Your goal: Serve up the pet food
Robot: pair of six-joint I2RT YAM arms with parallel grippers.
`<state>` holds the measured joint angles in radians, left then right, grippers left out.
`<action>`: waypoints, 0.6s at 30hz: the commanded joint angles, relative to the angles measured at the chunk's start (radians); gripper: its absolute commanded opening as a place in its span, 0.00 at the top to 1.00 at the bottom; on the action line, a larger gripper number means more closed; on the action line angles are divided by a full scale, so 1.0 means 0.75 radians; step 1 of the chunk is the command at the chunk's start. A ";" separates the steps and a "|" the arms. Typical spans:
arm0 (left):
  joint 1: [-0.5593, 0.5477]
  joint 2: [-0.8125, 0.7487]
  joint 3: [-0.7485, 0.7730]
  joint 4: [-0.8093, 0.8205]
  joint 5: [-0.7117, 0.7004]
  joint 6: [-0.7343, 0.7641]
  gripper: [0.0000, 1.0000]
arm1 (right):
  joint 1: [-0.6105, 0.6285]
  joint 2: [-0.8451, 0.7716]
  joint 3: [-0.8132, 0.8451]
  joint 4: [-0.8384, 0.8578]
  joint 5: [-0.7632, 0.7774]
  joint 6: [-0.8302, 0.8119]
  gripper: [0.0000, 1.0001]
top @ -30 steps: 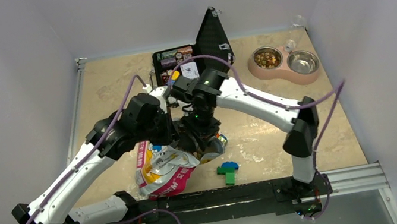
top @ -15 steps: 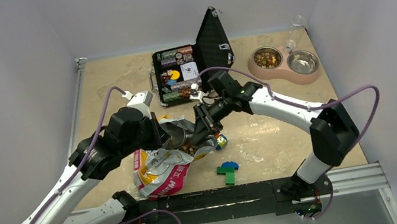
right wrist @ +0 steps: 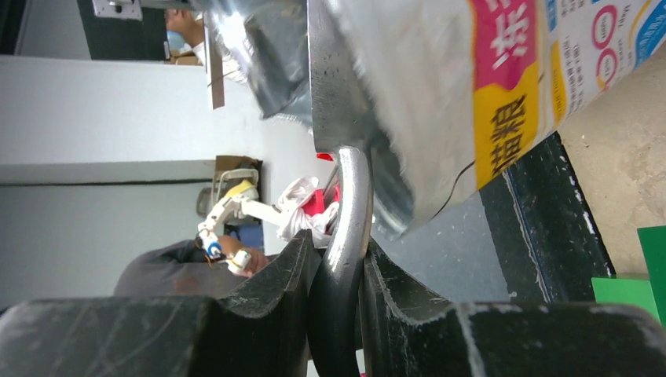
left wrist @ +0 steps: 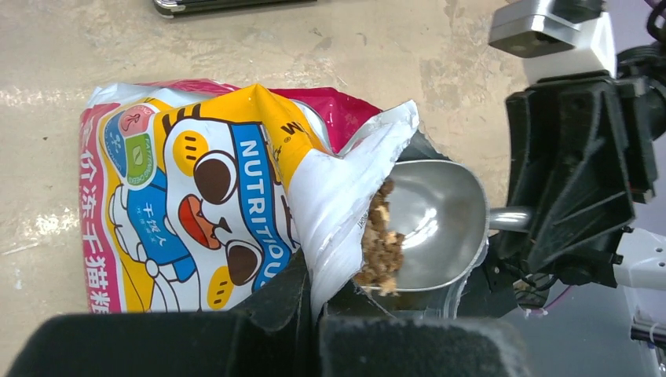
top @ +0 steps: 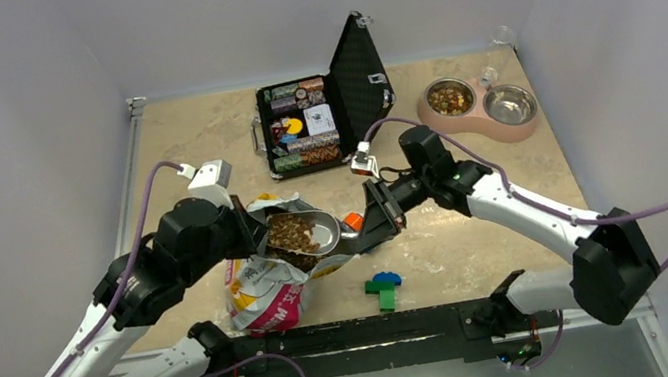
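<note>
The right end effector [right wrist: 343,271] gripped the scoop [left wrist: 440,224]; the pet food [left wrist: 381,251] lay inside it at the bag [left wrist: 196,181] mouth, which the left end effector [left wrist: 314,310] pinched. Carrying it level to the bowl [top: 449,97] would avoid spills.

Soft, even overhead light leaves only faint shadows on the table [top: 191,140] around the scoop [top: 322,236]. In the wrist views the scoop gleams with mild glare, while the left claw [left wrist: 318,314] and right claw [right wrist: 342,271], below it, look dark and blurred.
</note>
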<state>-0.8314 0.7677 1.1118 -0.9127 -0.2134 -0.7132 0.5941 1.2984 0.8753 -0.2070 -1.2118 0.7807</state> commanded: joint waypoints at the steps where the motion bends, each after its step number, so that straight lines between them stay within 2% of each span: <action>1: -0.002 -0.079 0.055 0.201 -0.065 0.010 1.00 | -0.041 -0.130 -0.055 0.165 -0.058 0.037 1.00; 6: -0.002 -0.100 0.046 0.205 -0.059 0.020 1.00 | -0.045 -0.136 -0.138 0.262 0.011 0.105 1.00; 10: -0.002 -0.106 0.051 0.234 -0.037 0.042 1.00 | 0.029 0.084 -0.071 0.602 0.058 0.335 1.00; 12: -0.003 -0.092 0.064 0.229 -0.033 0.053 1.00 | 0.036 0.089 -0.088 0.709 0.020 0.410 1.00; 15: -0.002 -0.078 0.094 0.212 -0.010 0.064 1.00 | 0.034 -0.075 -0.125 0.423 0.154 0.232 1.00; 18: -0.002 -0.084 0.088 0.201 -0.005 0.080 1.00 | 0.072 0.139 -0.027 0.778 0.061 0.517 1.00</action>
<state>-0.8303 0.7399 1.1095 -0.9310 -0.2478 -0.6708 0.6243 1.3113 0.7708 0.1135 -1.1988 1.0126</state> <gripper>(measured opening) 0.011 0.262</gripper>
